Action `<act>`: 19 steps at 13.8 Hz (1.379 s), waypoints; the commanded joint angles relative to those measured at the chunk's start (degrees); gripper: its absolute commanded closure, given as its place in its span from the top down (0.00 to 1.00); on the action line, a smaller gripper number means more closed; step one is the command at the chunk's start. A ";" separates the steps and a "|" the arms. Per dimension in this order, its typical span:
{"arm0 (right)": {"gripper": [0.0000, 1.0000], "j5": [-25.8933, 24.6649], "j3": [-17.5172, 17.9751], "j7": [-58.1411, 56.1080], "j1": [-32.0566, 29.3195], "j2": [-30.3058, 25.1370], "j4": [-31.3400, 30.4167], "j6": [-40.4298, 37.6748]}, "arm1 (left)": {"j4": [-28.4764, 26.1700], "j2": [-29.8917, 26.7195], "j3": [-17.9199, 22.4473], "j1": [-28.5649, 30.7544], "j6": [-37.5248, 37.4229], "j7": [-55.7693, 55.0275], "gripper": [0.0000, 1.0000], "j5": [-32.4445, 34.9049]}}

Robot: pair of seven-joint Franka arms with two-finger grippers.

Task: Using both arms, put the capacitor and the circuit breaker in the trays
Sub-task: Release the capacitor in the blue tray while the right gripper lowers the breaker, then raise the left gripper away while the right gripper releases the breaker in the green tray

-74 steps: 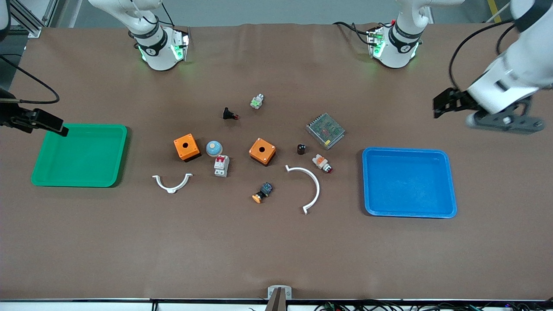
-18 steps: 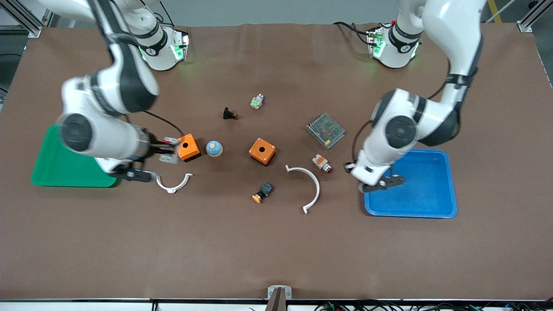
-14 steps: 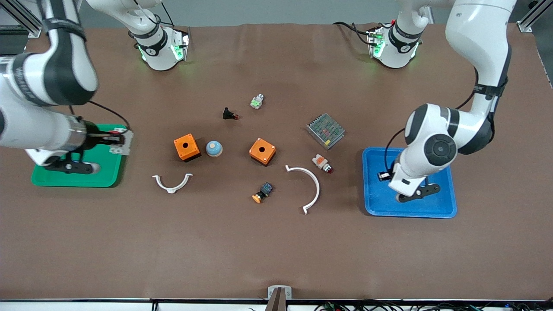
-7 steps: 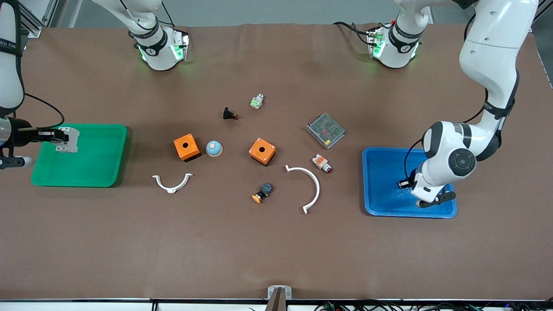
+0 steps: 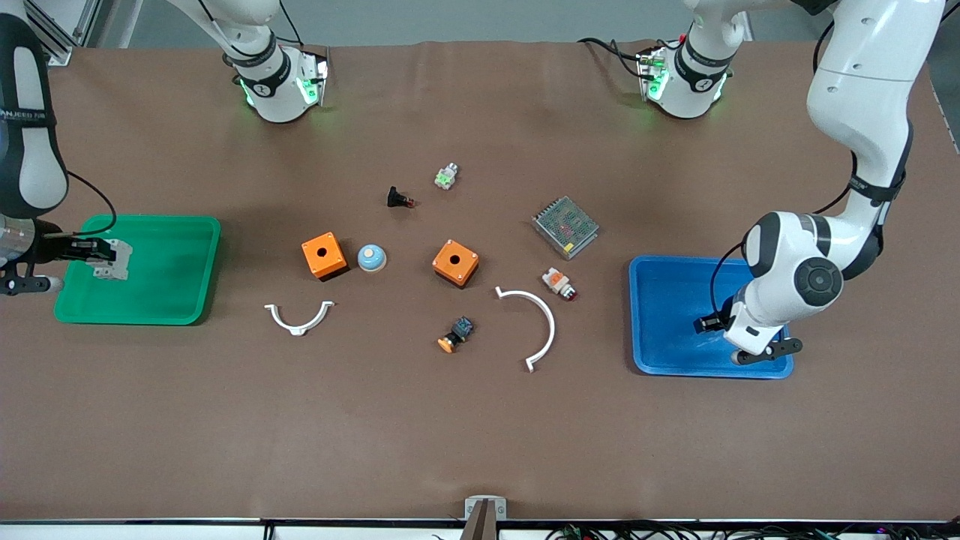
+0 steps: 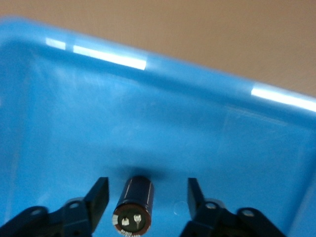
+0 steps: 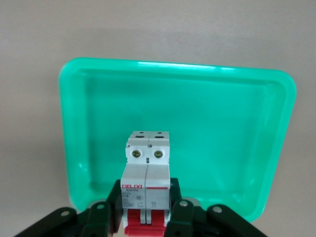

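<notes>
My right gripper [image 5: 103, 253] is shut on the circuit breaker [image 5: 115, 259], a white-grey block with red toggles, and holds it over the green tray [image 5: 187, 300]. In the right wrist view the breaker [image 7: 146, 173] sits clamped between the fingers [image 7: 180, 212], above the tray's floor [image 7: 222, 123]. My left gripper [image 5: 709, 324] is low inside the blue tray [image 5: 667, 292]. In the left wrist view the black capacitor [image 6: 134, 205] lies between the open fingers [image 6: 98, 195] with a gap on each side, on the tray floor [image 6: 148, 123].
Between the trays lie two orange boxes [image 5: 324, 256] [image 5: 455, 262], a blue dome [image 5: 371, 257], two white curved pieces [image 5: 299, 317] [image 5: 536, 322], a metal mesh unit [image 5: 565, 226], a white-orange button [image 5: 559, 283], a black push-button [image 5: 400, 199] and a yellow-tipped button [image 5: 456, 335].
Both arms carried their parts from the table's middle to the trays. Since half a second ago both grippers have shifted slightly within their trays.
</notes>
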 commanded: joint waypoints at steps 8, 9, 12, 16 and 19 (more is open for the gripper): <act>0.23 -0.36 1.31 -1.25 -3.80 6.80 -4.21 12.92 | 6.54 -27.29 -1.25 0.27 -24.34 12.43 1.00 -0.13; 0.24 -0.36 1.31 -1.25 -3.80 7.41 -4.21 13.97 | 7.59 -28.96 -1.25 0.27 -28.03 13.23 1.00 -0.83; 0.34 -0.36 1.31 -1.25 -4.33 8.03 -4.21 14.07 | 9.97 -33.54 -0.64 0.36 -36.66 17.44 1.00 -5.14; 1.00 -0.45 1.40 -1.51 -3.63 7.08 -3.60 12.59 | 10.67 -37.42 1.37 -2.27 -45.71 17.99 1.00 -6.82; 1.00 -1.24 1.84 -1.25 -0.48 4.09 0.96 3.39 | 10.77 -37.50 5.85 -6.22 -48.63 17.81 1.00 -7.60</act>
